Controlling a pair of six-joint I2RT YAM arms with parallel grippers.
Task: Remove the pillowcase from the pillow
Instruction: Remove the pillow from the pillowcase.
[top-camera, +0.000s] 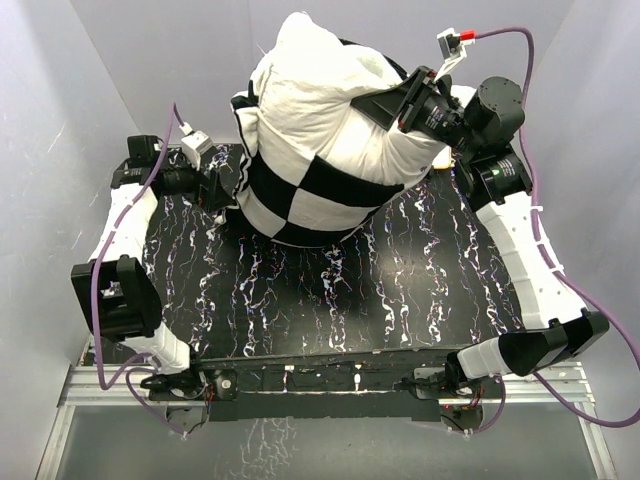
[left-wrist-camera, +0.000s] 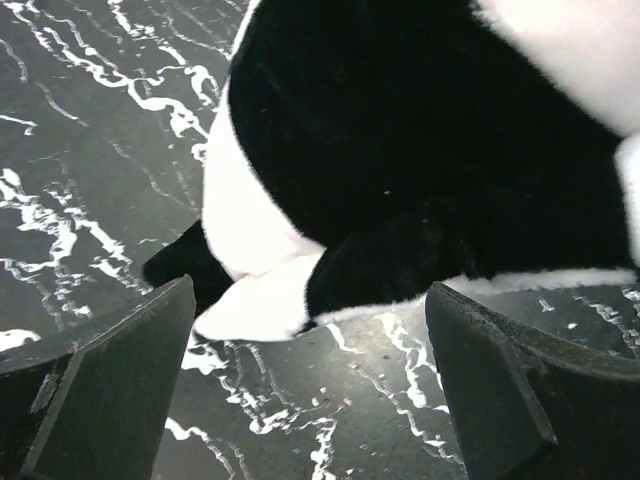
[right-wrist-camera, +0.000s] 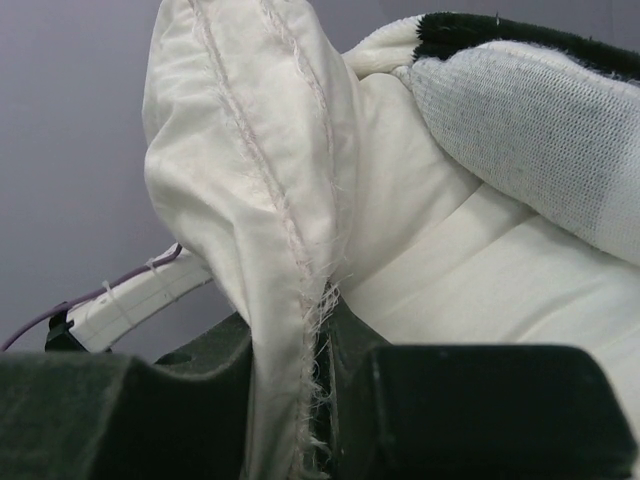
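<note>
The plain white pillow (top-camera: 310, 100) is held up at the back of the table, and its upper half sticks out of the black and cream checkered pillowcase (top-camera: 300, 195), which still wraps its lower half. My right gripper (top-camera: 368, 106) is shut on the pillow's exposed top right edge. In the right wrist view my right gripper (right-wrist-camera: 320, 350) clamps the pillow's frayed seam (right-wrist-camera: 250, 150), with the pillowcase's turned-back rim (right-wrist-camera: 520, 40) behind it. My left gripper (top-camera: 228, 195) is open and empty at the pillowcase's lower left. In the left wrist view the left gripper (left-wrist-camera: 310, 300) is just short of the plush fabric (left-wrist-camera: 400, 150).
The black marbled table top (top-camera: 350, 300) stretches in front of the pillow. Grey walls close in on the left, right and back. A purple cable (top-camera: 520, 60) runs from the right wrist, and another loops by the left arm (top-camera: 95, 290).
</note>
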